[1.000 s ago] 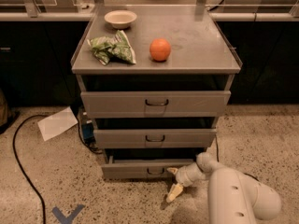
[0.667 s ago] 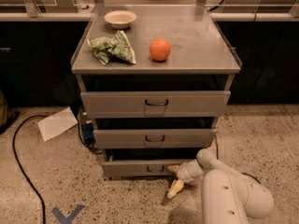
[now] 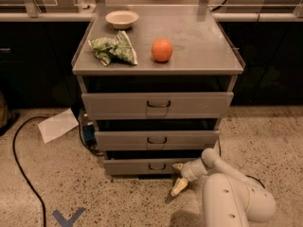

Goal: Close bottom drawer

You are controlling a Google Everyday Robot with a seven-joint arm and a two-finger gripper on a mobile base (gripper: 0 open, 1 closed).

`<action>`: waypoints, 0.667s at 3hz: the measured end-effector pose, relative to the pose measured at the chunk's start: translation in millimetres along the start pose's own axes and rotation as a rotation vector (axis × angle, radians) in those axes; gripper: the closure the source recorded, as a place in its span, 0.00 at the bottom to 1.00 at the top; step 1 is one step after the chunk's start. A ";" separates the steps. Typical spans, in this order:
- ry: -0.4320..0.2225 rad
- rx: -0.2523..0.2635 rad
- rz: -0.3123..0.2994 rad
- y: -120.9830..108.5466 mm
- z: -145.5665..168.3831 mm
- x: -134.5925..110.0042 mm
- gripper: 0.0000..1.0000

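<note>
The bottom drawer is the lowest of three grey drawers in the metal cabinet. It stands slightly out, with a dark gap above its front panel and a small dark loop handle. My gripper is at the right part of that front panel, low near the floor. Its cream fingertips are spread apart and hold nothing; the upper tip touches the panel. My white arm reaches in from the lower right.
The middle drawer and top drawer also stand partly out. On the cabinet top lie a bowl, a green bag and an orange. A paper sheet and a black cable lie on the floor at left.
My gripper has moved in against the bottom drawer's front, and the drawer has slid a little way into the cabinet.
</note>
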State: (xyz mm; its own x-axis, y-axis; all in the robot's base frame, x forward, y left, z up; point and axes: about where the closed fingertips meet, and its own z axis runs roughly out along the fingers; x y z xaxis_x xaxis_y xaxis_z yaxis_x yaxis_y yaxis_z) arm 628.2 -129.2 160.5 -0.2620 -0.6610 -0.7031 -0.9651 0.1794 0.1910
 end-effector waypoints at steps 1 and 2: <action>-0.046 0.031 -0.019 -10.6 -7.3 -8.3 0.00; -0.046 0.031 -0.019 -10.6 -7.3 -8.3 0.00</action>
